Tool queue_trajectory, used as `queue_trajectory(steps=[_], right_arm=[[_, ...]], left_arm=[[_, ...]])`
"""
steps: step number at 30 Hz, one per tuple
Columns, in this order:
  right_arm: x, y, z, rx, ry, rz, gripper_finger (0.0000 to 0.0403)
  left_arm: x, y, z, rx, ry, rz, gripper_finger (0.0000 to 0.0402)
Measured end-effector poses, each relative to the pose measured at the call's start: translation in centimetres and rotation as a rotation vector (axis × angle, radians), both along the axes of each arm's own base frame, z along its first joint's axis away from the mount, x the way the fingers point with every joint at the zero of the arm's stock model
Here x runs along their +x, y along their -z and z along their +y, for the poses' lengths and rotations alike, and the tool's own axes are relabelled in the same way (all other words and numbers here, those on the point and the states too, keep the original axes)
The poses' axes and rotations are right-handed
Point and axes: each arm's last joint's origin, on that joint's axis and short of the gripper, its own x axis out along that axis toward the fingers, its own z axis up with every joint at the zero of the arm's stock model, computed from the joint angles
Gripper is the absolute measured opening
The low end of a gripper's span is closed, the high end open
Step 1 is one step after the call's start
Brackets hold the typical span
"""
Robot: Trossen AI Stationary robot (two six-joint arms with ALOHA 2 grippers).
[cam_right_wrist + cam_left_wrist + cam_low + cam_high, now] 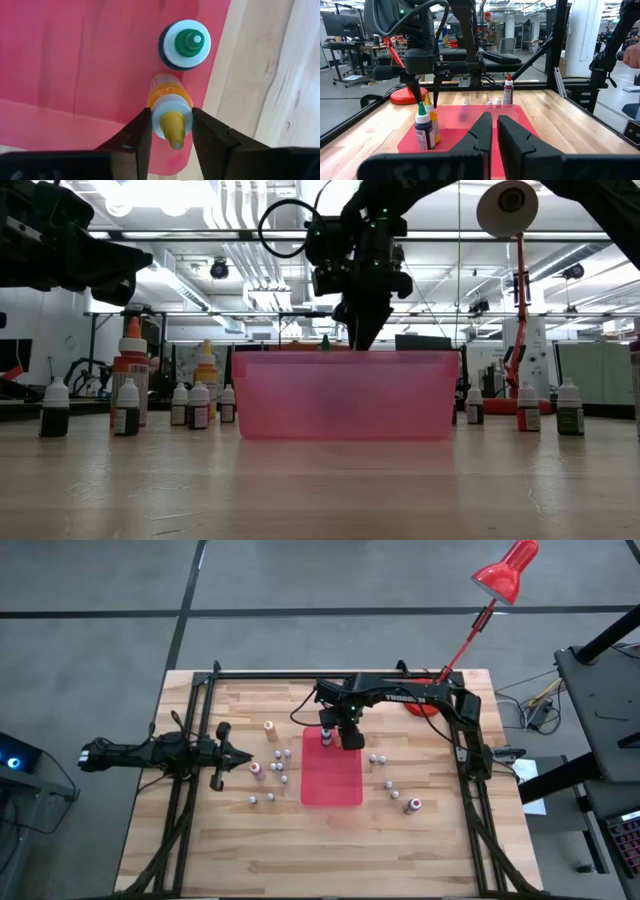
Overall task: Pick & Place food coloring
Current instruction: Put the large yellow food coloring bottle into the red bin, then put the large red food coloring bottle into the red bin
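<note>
This is a big robot lab, like a workshop. The floor (pixel 90 600) is plain gray and hard. A wooden table (pixel 340 840) stands inside a black metal frame (pixel 190 790), and two dark robot arms are fixed to it. A red lamp (pixel 507 570) leans over the far right corner. Cables (pixel 535 695) lie on the floor to the right. Far behind the table are long rows of bright ceiling lights (pixel 180 195), pipes, white pillars (pixel 580 35), more desks with screens (pixel 335 22), and a person in a red cap (pixel 490 27).
</note>
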Motion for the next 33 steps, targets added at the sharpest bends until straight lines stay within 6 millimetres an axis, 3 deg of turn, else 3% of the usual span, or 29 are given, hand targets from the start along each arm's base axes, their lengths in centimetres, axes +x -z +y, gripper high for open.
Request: queue_trajectory(steps=[10,18,33], right_arm=[[0.0,0.0,-0.1,-0.002,0.006,-0.005,0.0186],[-0.8,-1.2,0.1,-0.001,0.007,0.002,0.0205],[-4.7,-7.9,1.9,-0.014,0.033,-0.088,0.0205]], left_arm=[[0.0,0.0,0.0,0.000,0.000,0.000,0.0003],[0.0,0.0,0.0,0.000,0.000,0.000,0.0003],[0.0,0.0,0.0,0.000,0.000,0.000,0.0003]])
